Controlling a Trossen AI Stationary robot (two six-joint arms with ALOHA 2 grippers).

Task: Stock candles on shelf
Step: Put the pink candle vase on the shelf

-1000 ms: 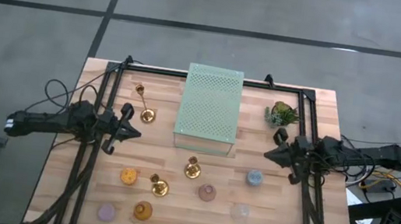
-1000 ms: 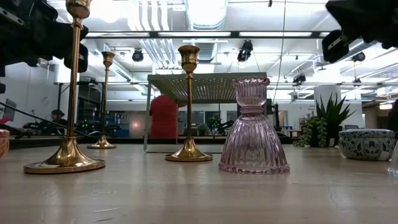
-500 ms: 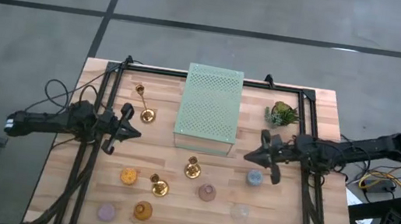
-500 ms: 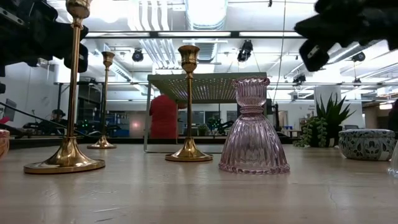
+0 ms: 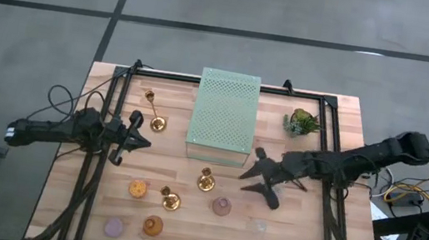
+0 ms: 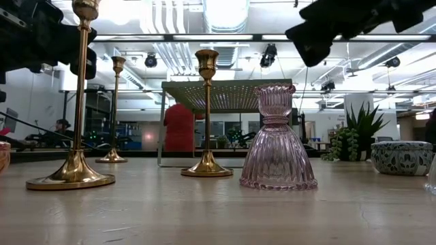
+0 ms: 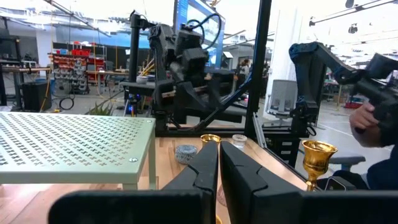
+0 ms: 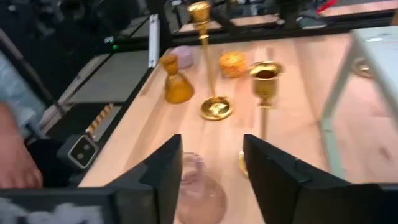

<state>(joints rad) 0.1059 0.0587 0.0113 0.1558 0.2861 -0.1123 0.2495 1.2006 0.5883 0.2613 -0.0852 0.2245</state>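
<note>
The mint-green shelf [image 5: 224, 115] stands on its legs at the table's far middle. The candles stand on the near half of the table: orange [image 5: 138, 187], amber [image 5: 152, 226], lilac [image 5: 114, 227], mauve-pink [image 5: 222, 206] and clear [image 5: 257, 225]. In the high view my right arm hides the pale blue one, but it shows in the low view [image 6: 402, 158]. My right gripper [image 5: 247, 178] is open and empty. It hangs above the table right of the middle, and the mauve-pink candle [image 8: 199, 194] lies ahead between its fingers. My left gripper [image 5: 135, 137] is shut and empty at the left.
Three brass candlesticks [image 5: 155, 120] [image 5: 206, 179] [image 5: 169, 200] stand among the candles. A small green plant [image 5: 302, 121] sits at the far right. A black metal frame [image 5: 123, 82] runs around the table. A person's hand [image 8: 12, 155] shows beyond the table edge.
My right gripper has reached from the table's right edge toward the middle and a little nearer. It has passed over the pale blue candle toward the mauve-pink one and begun to open. No candle has moved.
</note>
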